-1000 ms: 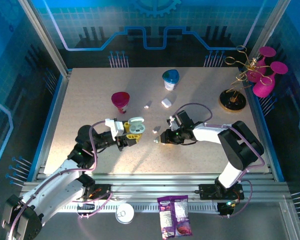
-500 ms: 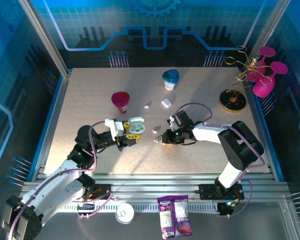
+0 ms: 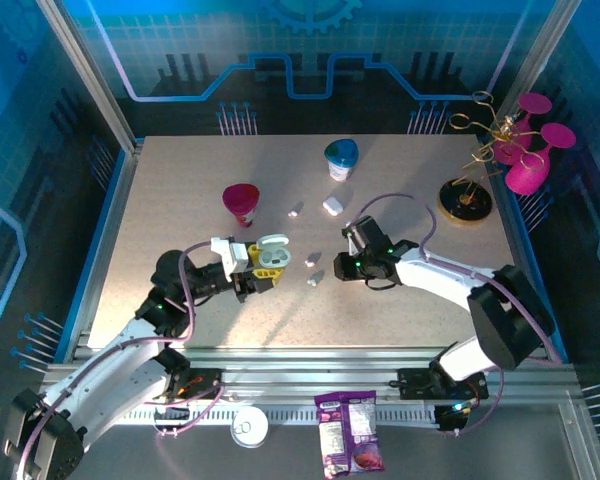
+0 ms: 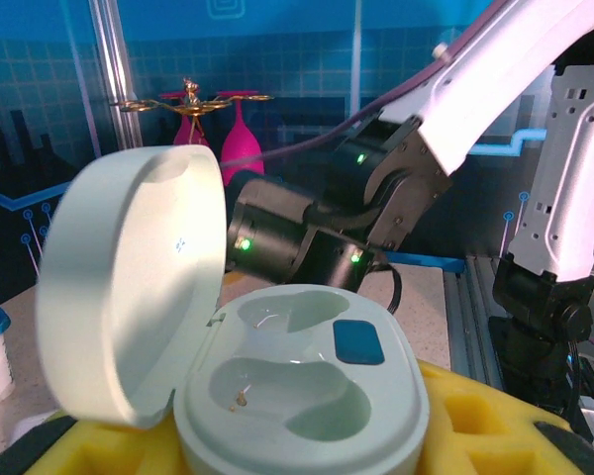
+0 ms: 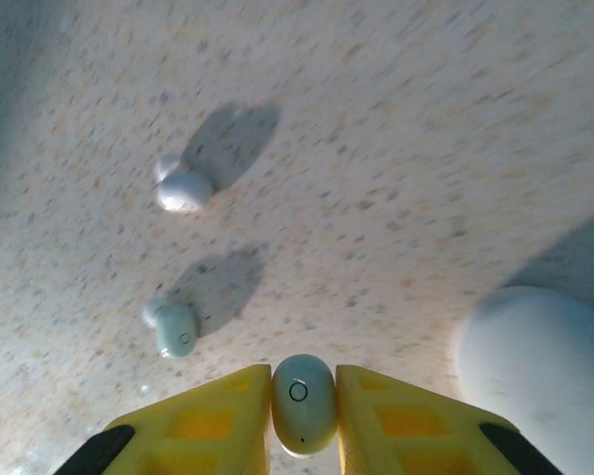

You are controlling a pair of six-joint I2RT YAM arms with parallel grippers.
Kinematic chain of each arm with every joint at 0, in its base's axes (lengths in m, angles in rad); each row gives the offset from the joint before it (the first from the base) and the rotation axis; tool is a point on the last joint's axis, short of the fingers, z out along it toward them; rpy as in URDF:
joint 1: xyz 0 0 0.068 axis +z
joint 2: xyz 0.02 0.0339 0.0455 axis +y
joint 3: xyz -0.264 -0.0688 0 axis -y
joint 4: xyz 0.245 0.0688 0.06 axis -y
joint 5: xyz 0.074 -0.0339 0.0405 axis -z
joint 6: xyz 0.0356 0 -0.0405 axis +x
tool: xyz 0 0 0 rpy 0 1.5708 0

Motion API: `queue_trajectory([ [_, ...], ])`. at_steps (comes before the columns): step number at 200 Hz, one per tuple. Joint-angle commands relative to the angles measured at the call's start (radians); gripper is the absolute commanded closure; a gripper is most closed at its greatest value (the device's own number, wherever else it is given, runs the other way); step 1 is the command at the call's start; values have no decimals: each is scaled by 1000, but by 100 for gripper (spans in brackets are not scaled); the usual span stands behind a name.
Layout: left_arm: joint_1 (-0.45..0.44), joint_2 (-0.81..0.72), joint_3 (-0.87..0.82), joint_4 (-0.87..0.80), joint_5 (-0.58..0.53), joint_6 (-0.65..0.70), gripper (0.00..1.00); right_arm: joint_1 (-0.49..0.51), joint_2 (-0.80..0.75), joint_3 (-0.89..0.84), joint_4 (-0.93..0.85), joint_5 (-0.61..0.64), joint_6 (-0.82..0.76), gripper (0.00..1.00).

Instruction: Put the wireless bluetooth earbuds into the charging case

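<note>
My left gripper (image 3: 256, 272) is shut on the charging case (image 4: 307, 396), held on its yellow pads (image 4: 485, 426). The pale green case has its lid (image 4: 129, 287) swung open to the left, and both wells are empty. My right gripper (image 5: 303, 391) is shut on one pale green earbud (image 5: 303, 406), pinched between its yellow fingers (image 5: 223, 421) above the table. In the top view this gripper (image 3: 340, 268) hangs right of the case (image 3: 270, 258). Two more earbuds lie on the table below, a white one (image 5: 183, 190) and a pale green one (image 5: 175, 329).
A closed white case (image 3: 332, 205) and a loose earbud (image 3: 294, 211) lie farther back. A magenta cup (image 3: 242, 203), a blue-lidded tub (image 3: 341, 158) and a wire stand with pink glasses (image 3: 500, 150) sit toward the back. A snack bag (image 3: 348, 432) lies by the arm bases.
My right gripper has closed on an earbud, risen off the table and drawn back to the right. The left arm and the open case have not moved.
</note>
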Motion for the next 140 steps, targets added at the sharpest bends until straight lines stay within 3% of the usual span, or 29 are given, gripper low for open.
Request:
queue_trajectory([
  [1, -8, 12, 24, 25, 0, 23, 74, 27, -55, 37, -121, 272, 5, 78],
  [65, -13, 52, 28, 48, 6, 17, 74, 84, -108, 53, -185, 524, 76, 78],
  [140, -31, 151, 24, 130, 5, 8, 75, 112, -101, 103, -228, 580, 88, 79],
])
